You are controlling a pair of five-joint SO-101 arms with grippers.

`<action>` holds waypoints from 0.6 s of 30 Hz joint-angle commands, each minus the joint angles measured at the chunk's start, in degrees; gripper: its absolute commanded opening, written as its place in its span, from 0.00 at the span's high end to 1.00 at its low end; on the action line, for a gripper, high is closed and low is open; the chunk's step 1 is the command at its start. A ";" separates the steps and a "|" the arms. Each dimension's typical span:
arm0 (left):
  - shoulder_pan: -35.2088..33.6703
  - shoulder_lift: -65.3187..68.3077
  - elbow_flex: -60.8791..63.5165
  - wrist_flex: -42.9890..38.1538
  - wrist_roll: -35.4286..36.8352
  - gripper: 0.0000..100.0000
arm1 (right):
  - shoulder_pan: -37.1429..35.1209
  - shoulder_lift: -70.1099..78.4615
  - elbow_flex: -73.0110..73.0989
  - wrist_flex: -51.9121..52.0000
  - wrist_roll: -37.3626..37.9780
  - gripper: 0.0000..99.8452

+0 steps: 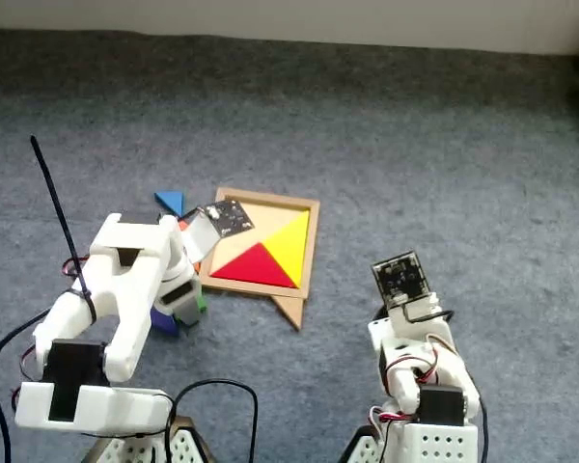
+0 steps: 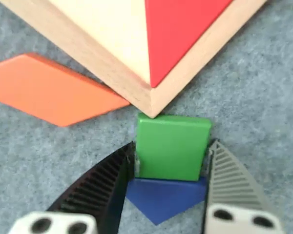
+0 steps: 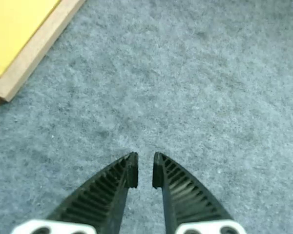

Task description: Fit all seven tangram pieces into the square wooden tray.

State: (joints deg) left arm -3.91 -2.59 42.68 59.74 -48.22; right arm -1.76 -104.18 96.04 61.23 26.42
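Note:
The square wooden tray (image 1: 313,243) lies mid-table with a red triangle (image 1: 253,263) and a yellow triangle (image 1: 291,241) inside; the rest of its floor is bare. In the left wrist view a green square (image 2: 172,146) sits at the tray's corner (image 2: 151,101), and my left gripper (image 2: 171,152) is closing on it, a finger on each side. A dark blue piece (image 2: 163,199) lies under the green square. An orange parallelogram (image 2: 51,92) rests along the tray's outer edge. My right gripper (image 3: 145,170) hovers shut over bare carpet, apart from the tray (image 3: 36,46).
A blue triangle (image 1: 171,201) lies off the tray's far left corner. A tan triangle (image 1: 290,310) touches the tray's near edge. The right arm (image 1: 420,371) stands at the near right with open carpet around it. The left arm (image 1: 125,289) covers the near left.

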 commanded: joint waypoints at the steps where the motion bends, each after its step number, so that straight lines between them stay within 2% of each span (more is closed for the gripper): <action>1: 2.15 0.22 -1.36 -0.53 -0.18 0.84 | 0.84 -0.13 7.25 -0.92 -0.18 0.93; 10: 3.30 -0.40 -0.66 1.23 -0.09 0.94 | 0.84 -0.13 7.25 -0.92 -0.18 0.93; 18: 2.95 -0.40 -13.41 13.80 -0.09 0.94 | 0.84 -0.13 7.25 -0.92 -0.18 0.93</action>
State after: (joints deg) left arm -2.07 -2.33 35.82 68.79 -48.22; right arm -1.49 -104.18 96.04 61.23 26.42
